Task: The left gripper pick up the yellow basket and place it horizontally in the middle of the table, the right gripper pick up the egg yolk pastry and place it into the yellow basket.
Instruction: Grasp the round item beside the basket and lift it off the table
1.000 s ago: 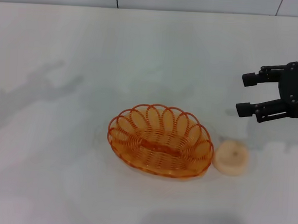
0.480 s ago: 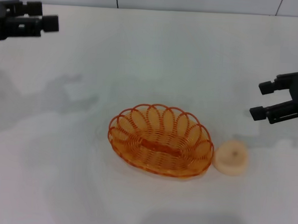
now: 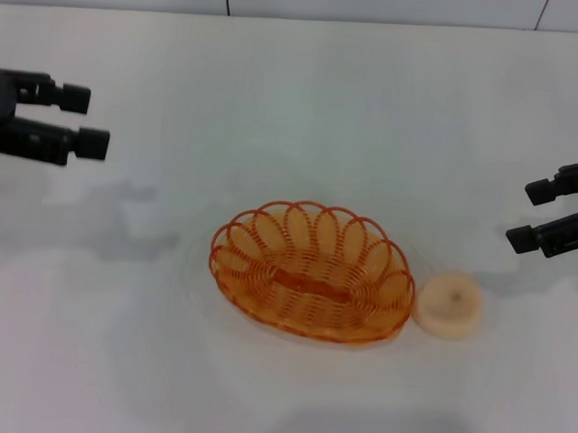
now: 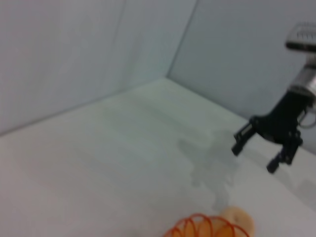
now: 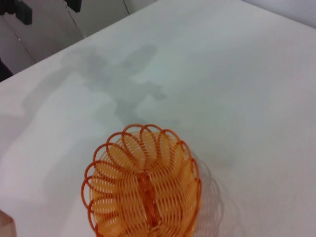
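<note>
Head view, from left to right: the left gripper (image 3: 84,118) hangs over the far left side of the table (image 3: 305,91), its two black fingers spread apart with nothing between them, tips aimed toward the middle. It is well apart from the yellow basket (image 3: 311,271), which sits upright near the middle of the table, a little toward the near edge, its long axis running across the view with a slight tilt. Nothing lies inside the basket; its woven base shows through. Just beside the basket's right end rests the egg yolk pastry (image 3: 447,304), flat on the table with its dimpled top facing up; whether it touches the rim cannot be told. Farther right, at the edge of the view, the right gripper (image 3: 533,215) hovers above the table, beyond the pastry and away from it, its fingers parted and empty.

The left wrist view shows the right gripper (image 4: 253,154) across the table with its prongs apart, and the basket rim (image 4: 203,228) and pastry (image 4: 238,218) low in the picture. The right wrist view shows the basket (image 5: 142,190) from above.
</note>
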`<state>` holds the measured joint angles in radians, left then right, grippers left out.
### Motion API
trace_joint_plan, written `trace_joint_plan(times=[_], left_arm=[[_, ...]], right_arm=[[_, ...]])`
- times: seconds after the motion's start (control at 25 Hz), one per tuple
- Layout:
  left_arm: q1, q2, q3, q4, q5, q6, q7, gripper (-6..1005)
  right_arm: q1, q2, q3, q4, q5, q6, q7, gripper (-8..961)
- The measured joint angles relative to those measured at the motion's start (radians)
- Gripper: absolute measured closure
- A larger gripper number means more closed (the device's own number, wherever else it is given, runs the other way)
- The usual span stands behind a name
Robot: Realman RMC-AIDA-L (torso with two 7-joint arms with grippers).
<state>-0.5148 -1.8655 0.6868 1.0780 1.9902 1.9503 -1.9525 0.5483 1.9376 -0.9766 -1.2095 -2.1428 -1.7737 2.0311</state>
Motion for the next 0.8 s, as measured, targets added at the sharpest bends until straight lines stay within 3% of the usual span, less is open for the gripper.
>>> trace_joint_plan(times=[0.28, 0.64, 0.8], left_arm=[[-0.003, 0.006, 0.045, -0.002, 0.055, 0.005, -0.002, 110], [-0.009, 0.0, 0.049, -0.007, 0.105, 0.003, -0.005, 110], [-0.022, -0.003, 0.09, -0.038, 0.116, -0.004, 0.0, 110]], right_arm=[[0.009, 0.017, -0.006, -0.025, -0.07, -0.033, 0.03, 114], [0.01, 0.045, -0.018, -0.025, -0.124, -0.033, 0.027, 114], [0.013, 0.057, -0.034, -0.024, -0.149, -0.022, 0.026, 115]])
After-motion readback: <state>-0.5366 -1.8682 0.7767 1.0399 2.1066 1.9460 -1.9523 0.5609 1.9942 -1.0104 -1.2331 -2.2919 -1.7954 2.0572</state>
